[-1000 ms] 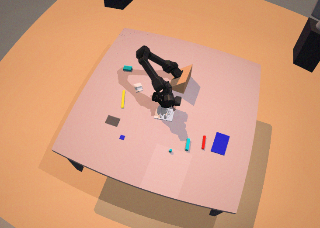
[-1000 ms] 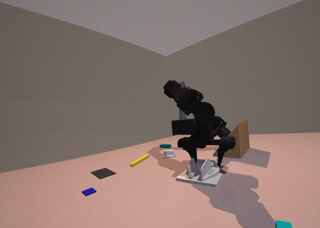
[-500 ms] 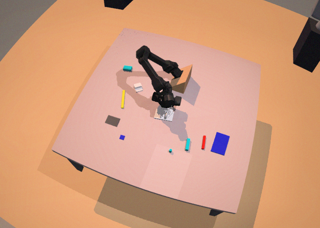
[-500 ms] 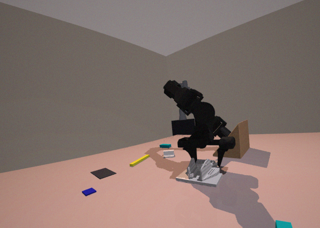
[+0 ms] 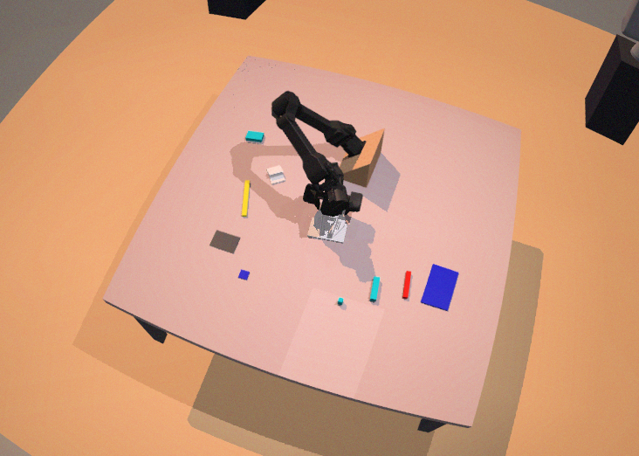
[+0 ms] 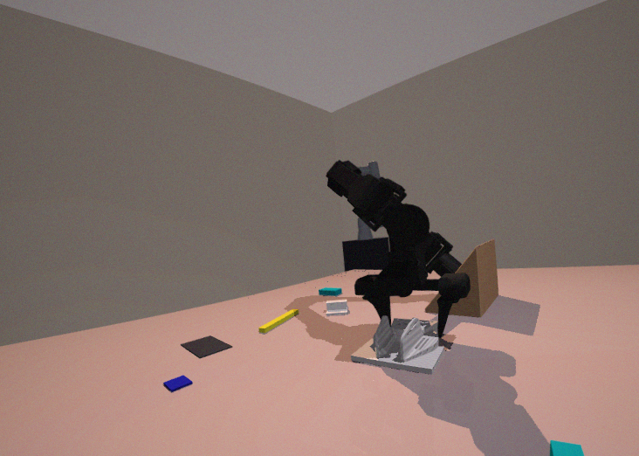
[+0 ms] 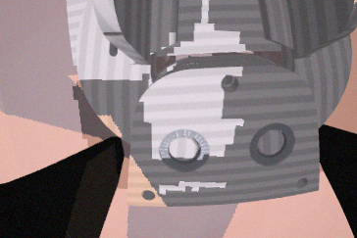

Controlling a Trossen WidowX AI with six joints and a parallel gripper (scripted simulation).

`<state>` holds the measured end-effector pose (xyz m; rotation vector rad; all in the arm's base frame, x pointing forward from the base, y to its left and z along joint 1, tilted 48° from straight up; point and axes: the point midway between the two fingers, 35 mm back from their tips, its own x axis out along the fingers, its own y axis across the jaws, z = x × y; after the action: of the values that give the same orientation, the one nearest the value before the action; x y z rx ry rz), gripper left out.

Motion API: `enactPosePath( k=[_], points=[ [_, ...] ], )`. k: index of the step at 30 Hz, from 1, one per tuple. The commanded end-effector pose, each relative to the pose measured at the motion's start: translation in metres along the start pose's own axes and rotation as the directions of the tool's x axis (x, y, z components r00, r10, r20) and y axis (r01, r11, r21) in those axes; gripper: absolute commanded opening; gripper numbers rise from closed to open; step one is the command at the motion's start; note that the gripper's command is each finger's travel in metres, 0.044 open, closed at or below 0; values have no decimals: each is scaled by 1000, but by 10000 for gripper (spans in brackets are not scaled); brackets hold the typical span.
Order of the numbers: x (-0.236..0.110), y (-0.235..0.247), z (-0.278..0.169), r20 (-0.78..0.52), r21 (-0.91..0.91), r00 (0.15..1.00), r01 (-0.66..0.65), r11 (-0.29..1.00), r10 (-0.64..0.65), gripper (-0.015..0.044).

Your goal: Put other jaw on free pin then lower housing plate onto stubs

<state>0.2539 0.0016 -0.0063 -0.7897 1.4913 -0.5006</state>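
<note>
The grey base (image 5: 338, 239) (image 6: 395, 363) (image 7: 90, 60) lies on the table in front of the arm. Two ribbed jaws stand on it: one (image 6: 413, 339) (image 7: 132, 9) on the left in the wrist view, the other (image 6: 383, 339) (image 7: 304, 9) on the right. The housing plate (image 7: 235, 172) lies over their rear ends, looks about level, and a round stub end shows in each of its two large holes. Its exact seating height cannot be told. My gripper (image 6: 415, 330) (image 7: 223, 142) is open, its fingers low on either side of the plate. The gear teeth and pins are hidden.
A brown wedge (image 5: 361, 169) (image 6: 483, 285) stands by the arm's base. Left of the arm lie a white stepped piece (image 5: 275, 174) (image 6: 336, 307), a teal block (image 5: 254, 135) (image 6: 330, 291) and a yellow bar (image 5: 245, 198) (image 6: 278, 321). A red bar (image 5: 407, 285) lies beside a blue sheet (image 5: 439, 287).
</note>
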Motion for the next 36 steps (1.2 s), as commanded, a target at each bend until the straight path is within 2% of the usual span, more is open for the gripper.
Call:
enactPosePath(
  k=[1, 8, 16, 21, 29, 36],
  points=[
    [0, 0, 0, 0, 0, 1000, 0, 1000, 0, 440],
    [-9, 1, 1, 0, -1, 1000, -2, 1000, 2, 440],
    [-75, 0, -3, -2, -5, 1000, 1, 1000, -1, 440],
    [-70, 2, -2, 10, -14, 1000, 2, 1000, -2, 440],
    [-122, 10, -45, -2, -11, 1000, -6, 1000, 6, 440],
    [-126, 10, -49, -4, -10, 1000, -5, 1000, 5, 440]
  ],
)
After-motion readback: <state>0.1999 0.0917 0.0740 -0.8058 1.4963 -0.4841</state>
